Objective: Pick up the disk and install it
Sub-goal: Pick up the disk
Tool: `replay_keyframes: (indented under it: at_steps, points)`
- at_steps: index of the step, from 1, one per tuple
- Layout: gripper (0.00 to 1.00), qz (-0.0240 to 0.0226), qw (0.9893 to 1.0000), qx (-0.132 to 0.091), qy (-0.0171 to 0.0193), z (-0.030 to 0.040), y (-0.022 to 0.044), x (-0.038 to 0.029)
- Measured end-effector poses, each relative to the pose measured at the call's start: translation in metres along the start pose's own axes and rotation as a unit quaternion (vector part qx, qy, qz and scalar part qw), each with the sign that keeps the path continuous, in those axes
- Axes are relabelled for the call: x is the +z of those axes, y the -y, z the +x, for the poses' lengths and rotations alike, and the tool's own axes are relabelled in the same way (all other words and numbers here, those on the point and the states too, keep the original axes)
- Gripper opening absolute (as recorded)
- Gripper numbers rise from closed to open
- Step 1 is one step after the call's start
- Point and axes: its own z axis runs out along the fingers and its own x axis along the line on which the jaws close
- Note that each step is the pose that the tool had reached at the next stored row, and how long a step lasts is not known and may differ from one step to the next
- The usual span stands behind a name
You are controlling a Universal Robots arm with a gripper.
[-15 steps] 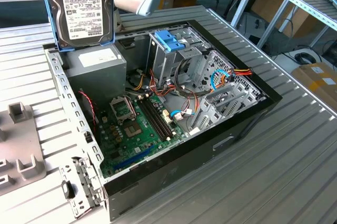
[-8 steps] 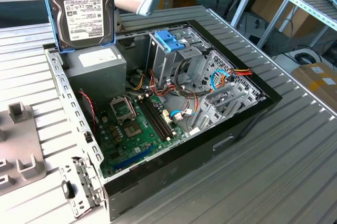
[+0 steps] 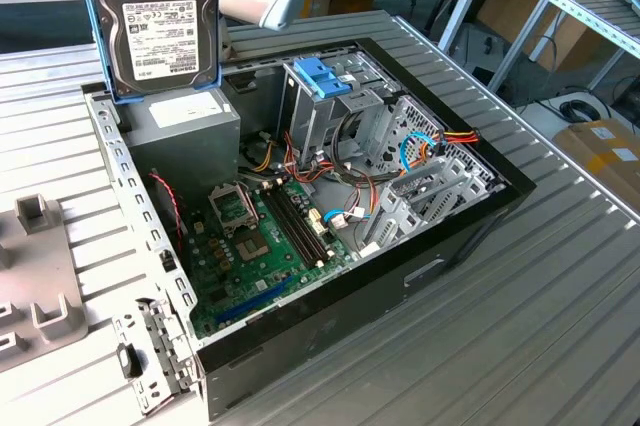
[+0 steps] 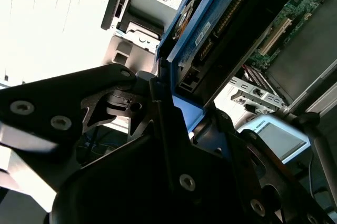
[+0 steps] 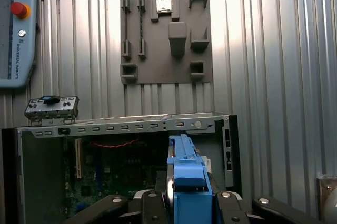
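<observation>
The disk [image 3: 165, 21], a grey metal drive with a white label in a blue carrier frame, hangs upright above the back corner of the open computer case, over the grey power-supply box [image 3: 185, 116]. My gripper [image 4: 181, 103] is shut on it, black fingers [image 4: 158, 113] clamped on the blue frame's edge. In the first wrist view the disk [image 5: 185, 174] shows edge-on between the gripper's [image 5: 187, 203] fingers, with the case interior below it. The disk [image 4: 210, 29] shows its underside and connector in the second wrist view.
The open case [image 3: 480, 216] lies on a ribbed metal table with its motherboard [image 3: 265, 236], loose cables and a metal drive cage with a blue handle [image 3: 322, 76]. A grey fixture board [image 5: 166, 40] lies beside the case. A teach pendant [image 5: 16, 29] rests on the table.
</observation>
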Motion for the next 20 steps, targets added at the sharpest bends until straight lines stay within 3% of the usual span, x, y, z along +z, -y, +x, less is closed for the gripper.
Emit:
replay_keyframes:
  at_steps: [1, 4, 20]
  points:
    - [0.37, 0.0, 1.0, 0.0, 0.0, 0.0003, 0.0, 0.0]
    - [0.37, 0.0, 1.0, 0.0, -0.0002, 0.013, 0.0007, 0.0007]
    - [0.37, 0.0, 1.0, 0.0, -0.0003, 0.0182, 0.001, 0.001]
